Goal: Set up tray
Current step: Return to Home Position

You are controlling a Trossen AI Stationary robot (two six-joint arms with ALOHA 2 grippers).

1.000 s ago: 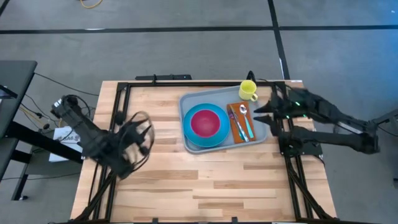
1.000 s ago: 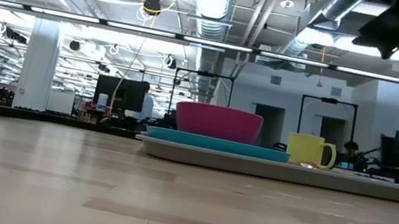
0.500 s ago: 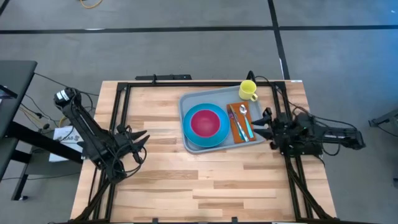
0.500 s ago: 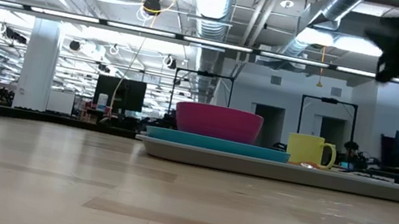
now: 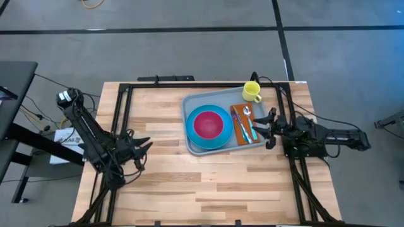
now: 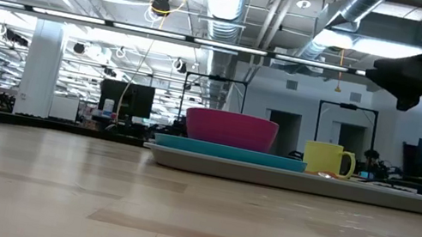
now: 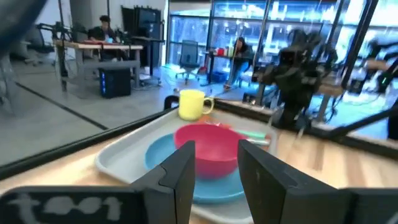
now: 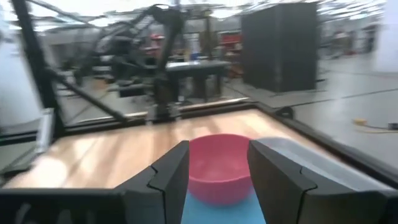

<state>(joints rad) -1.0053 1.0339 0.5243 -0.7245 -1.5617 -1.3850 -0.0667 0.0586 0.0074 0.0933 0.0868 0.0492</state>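
Observation:
The pale grey-blue tray (image 5: 197, 104) lies flat on the wooden table. It bears a round blue plate (image 5: 196, 140) with a pink bowl (image 5: 210, 123) on it. To the right lies an orange napkin (image 5: 239, 129) with a spoon and a teal fork. A yellow mug (image 5: 252, 92) stands at the tray's far right corner. My left gripper (image 5: 140, 151) is open near the table's left edge, level and pointing at the tray (image 7: 118, 158). My right gripper (image 5: 269, 129) is open, level, above the tray's right rim and facing the bowl (image 8: 219, 165).
Black frame rails (image 5: 123, 107) run along the table's left, right and far sides, under both arms. Bare wood (image 5: 208, 183) stretches from the tray to the near edge. A dark desk (image 5: 12, 82) and cables stand off the table's left side.
Both arms have come down and folded back toward their bases. Each gripper has tipped from slanting downward to level. The left one has settled near the left edge, the right one by the tray's right rim. The things on the tray have not moved.

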